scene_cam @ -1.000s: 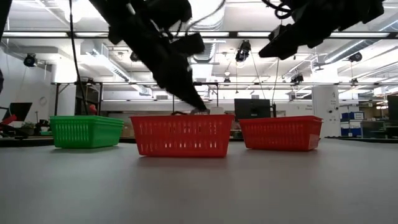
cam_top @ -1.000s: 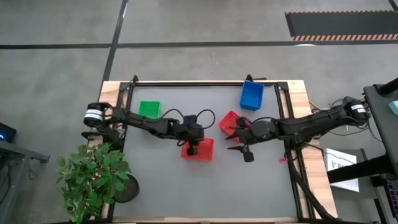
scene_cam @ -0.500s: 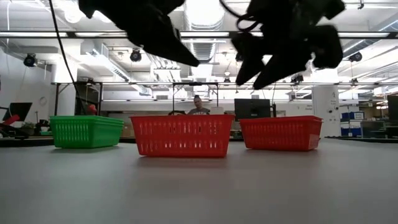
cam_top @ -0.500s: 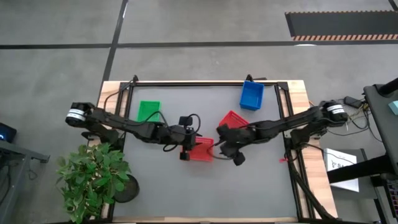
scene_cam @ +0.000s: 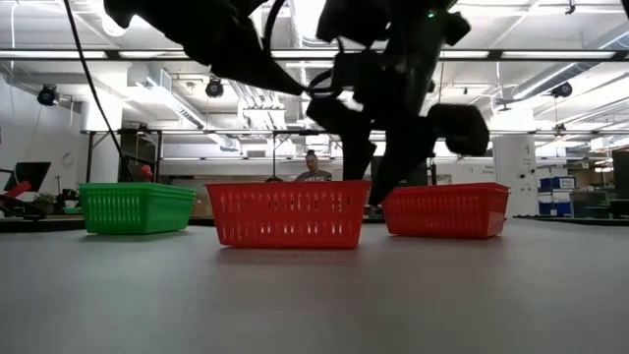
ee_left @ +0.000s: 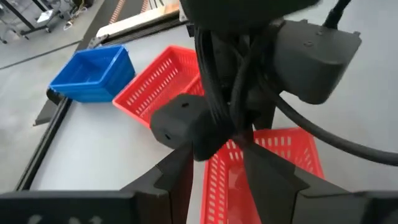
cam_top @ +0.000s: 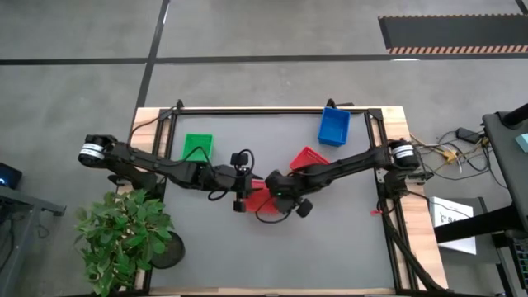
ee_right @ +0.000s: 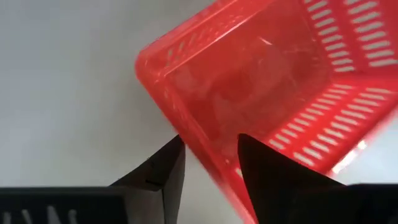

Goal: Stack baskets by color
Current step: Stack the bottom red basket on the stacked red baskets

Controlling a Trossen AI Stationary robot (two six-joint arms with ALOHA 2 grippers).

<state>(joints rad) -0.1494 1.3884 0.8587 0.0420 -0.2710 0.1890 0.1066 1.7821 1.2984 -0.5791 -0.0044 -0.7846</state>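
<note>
A red basket (scene_cam: 285, 214) stands on its base mid-table, partly hidden under both grippers in the high view (cam_top: 261, 201). My right gripper (ee_right: 211, 155) points steeply down at that basket's end toward the table's right edge. It is open, with one finger outside the end wall and one inside. My left gripper (ee_left: 221, 171) is open and hangs above the basket's left end (cam_top: 240, 200), holding nothing. A second red basket (cam_top: 307, 158), a blue basket (cam_top: 333, 125) and a green basket (cam_top: 198, 146) stand apart farther back. My right gripper comes from above with one finger (ee_right: 163, 167) outside and one finger (ee_right: 273, 171) inside the red basket's right end wall (ee_right: 208, 165). Whether either finger touches the wall I cannot tell. The basket stands flat on the table.
A black frame (cam_top: 272, 110) borders the grey mat. A potted plant (cam_top: 124, 235) stands at the near left corner. The two arms meet over the mid-table basket. Bare mat lies toward the near edge (cam_top: 272, 256).
My right gripper has swung toward the table's left and down, rolling its wrist, from beside the second red basket onto the right end of the mid-table one. My left gripper has risen off that basket's rim and drawn back toward the left. The basket has stayed put.
</note>
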